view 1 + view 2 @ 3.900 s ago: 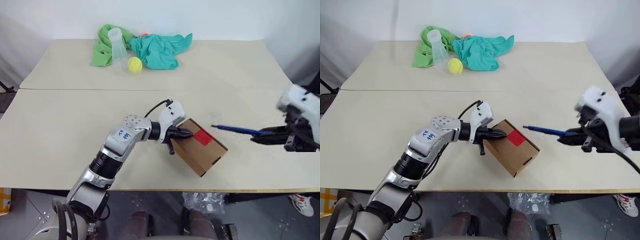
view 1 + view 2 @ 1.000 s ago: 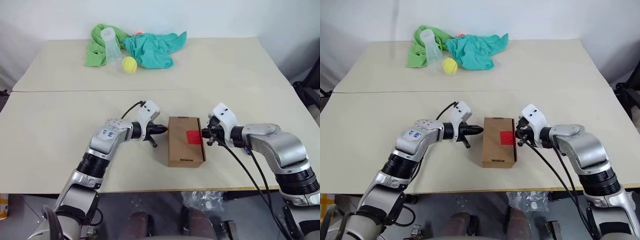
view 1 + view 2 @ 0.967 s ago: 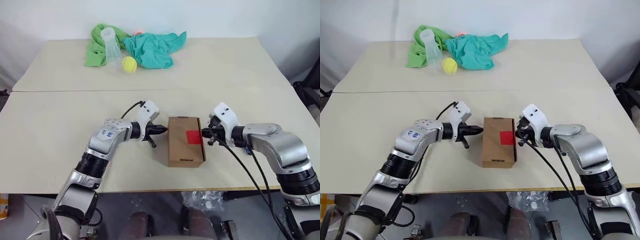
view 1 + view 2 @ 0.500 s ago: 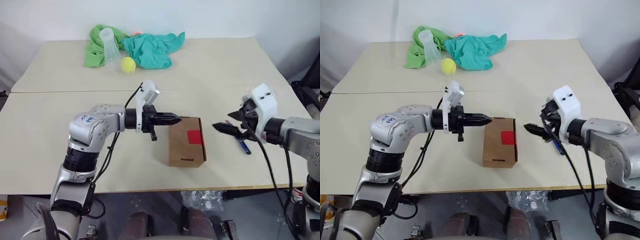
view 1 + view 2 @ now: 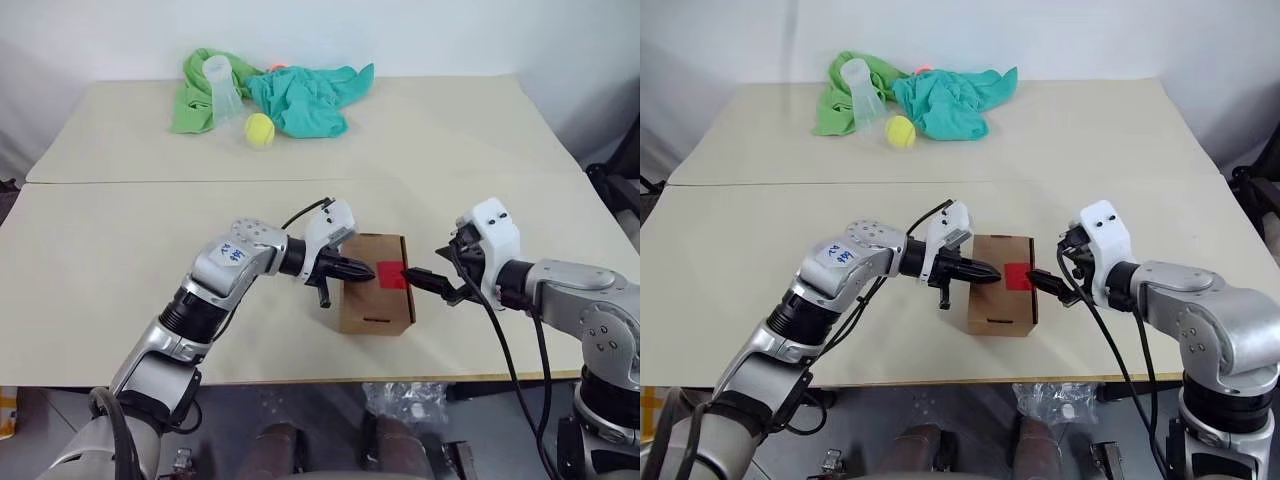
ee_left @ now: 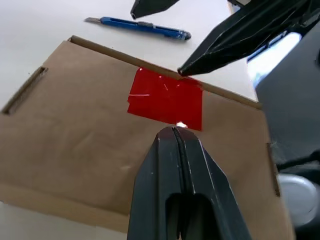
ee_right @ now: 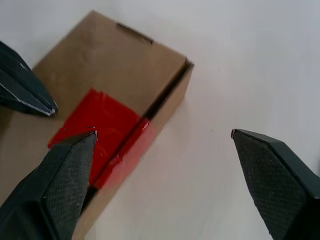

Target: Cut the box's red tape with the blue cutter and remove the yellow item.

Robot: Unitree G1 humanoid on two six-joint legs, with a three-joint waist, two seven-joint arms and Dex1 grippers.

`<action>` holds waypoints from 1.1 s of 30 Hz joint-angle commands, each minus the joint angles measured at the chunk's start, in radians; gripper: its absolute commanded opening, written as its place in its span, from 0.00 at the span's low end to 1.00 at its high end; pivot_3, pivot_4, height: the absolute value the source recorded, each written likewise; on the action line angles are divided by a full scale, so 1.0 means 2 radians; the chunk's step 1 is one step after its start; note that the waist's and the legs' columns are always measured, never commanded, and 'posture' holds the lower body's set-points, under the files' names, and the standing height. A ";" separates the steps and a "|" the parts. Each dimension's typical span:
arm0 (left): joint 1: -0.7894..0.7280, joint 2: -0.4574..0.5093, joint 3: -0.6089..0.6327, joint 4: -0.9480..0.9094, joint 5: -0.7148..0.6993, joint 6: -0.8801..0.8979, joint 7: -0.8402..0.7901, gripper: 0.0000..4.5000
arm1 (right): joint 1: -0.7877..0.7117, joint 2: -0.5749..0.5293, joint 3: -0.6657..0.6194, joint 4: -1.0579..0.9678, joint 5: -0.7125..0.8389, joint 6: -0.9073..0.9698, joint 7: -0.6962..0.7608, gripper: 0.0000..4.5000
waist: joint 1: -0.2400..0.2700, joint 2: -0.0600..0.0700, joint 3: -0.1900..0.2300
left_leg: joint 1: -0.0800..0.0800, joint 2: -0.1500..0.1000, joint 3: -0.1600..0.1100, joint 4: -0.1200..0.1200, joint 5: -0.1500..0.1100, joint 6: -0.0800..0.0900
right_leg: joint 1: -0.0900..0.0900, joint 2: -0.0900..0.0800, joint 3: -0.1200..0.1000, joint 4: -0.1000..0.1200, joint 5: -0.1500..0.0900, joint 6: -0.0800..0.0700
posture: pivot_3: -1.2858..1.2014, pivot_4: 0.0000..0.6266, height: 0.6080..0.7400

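Note:
The brown box lies near the table's front edge, its red tape wrapped over the right rim of its lid. My left gripper is shut and empty, its tips just above the lid right beside the tape. My right gripper is open and holds nothing. One of its fingers hangs over the taped rim, the other over bare table. The blue cutter lies loose on the table beyond the box's taped side. The yellow item is in plain view.
At the back of the table lie a green cloth and a teal cloth, with a clear cup and a tennis ball. A small orange thing peeks out behind the cloths.
My right gripper opened and let go of the cutter, swung out to the right, then came back to the taped rim. My left gripper moved right onto the lid beside the tape.

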 commanded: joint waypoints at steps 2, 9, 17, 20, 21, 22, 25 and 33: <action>-0.005 0.003 -0.011 0.009 0.020 -0.008 -0.008 0.00 | 0.017 -0.009 0.008 -0.008 -0.001 -0.021 -0.004 0.99 | 0.000 0.000 0.000 | 0.000 0.000 0.000 0.000 0.000 0.000 | 0.000 0.000 0.000 0.000 0.000 0.000 | 0.52 0.24 1.00; -0.005 0.006 -0.011 0.014 0.030 -0.012 -0.013 0.00 | 0.050 -0.038 0.024 -0.001 0.002 -0.044 0.008 0.99 | 0.001 0.000 0.000 | 0.000 0.000 0.000 0.000 0.000 0.000 | 0.000 0.000 0.000 0.000 0.000 0.000 | 0.52 0.24 1.00; -0.004 0.008 -0.008 0.015 0.036 -0.010 -0.015 0.00 | 0.095 -0.100 0.053 0.014 -0.003 -0.093 0.035 0.99 | 0.001 -0.002 -0.001 | 0.001 0.000 -0.001 0.000 0.000 0.001 | 0.001 0.000 0.000 0.000 0.000 0.000 | 0.52 0.24 1.00; -0.004 0.008 -0.008 0.017 0.038 -0.011 -0.014 0.00 | 0.102 -0.115 0.064 0.027 -0.005 -0.112 0.044 0.99 | 0.001 -0.001 -0.001 | 0.000 0.000 0.000 0.000 0.000 0.001 | 0.001 0.000 0.000 0.000 0.000 0.000 | 0.52 0.24 1.00; -0.004 0.007 -0.007 0.018 0.038 -0.011 -0.013 0.00 | 0.103 -0.118 0.067 0.030 -0.005 -0.117 0.046 0.99 | 0.001 -0.002 -0.001 | 0.000 0.000 0.000 0.000 0.000 0.001 | 0.001 0.000 0.000 0.000 0.000 0.000 | 0.52 0.24 1.00; -0.004 0.007 -0.007 0.018 0.038 -0.010 -0.012 0.00 | 0.105 -0.120 0.069 0.033 -0.005 -0.121 0.048 0.99 | 0.001 -0.002 -0.001 | 0.000 0.000 0.000 0.000 0.000 0.001 | 0.001 0.000 0.000 0.000 0.000 0.000 | 0.52 0.24 1.00; -0.003 0.007 -0.004 0.017 0.038 -0.006 -0.009 0.00 | 0.122 -0.141 0.086 0.040 -0.014 -0.143 0.060 0.99 | 0.001 -0.002 -0.001 | 0.000 0.000 0.000 0.000 0.000 0.001 | 0.001 0.000 0.000 0.000 0.000 0.000 | 0.52 0.24 1.00; 0.000 0.009 0.001 0.014 0.040 0.000 -0.002 0.00 | 0.152 -0.190 0.100 0.040 -0.024 -0.192 0.100 0.99 | 0.001 -0.002 -0.001 | 0.000 0.001 0.000 0.001 0.000 0.001 | 0.001 0.000 0.000 0.000 0.000 0.000 | 0.52 0.24 1.00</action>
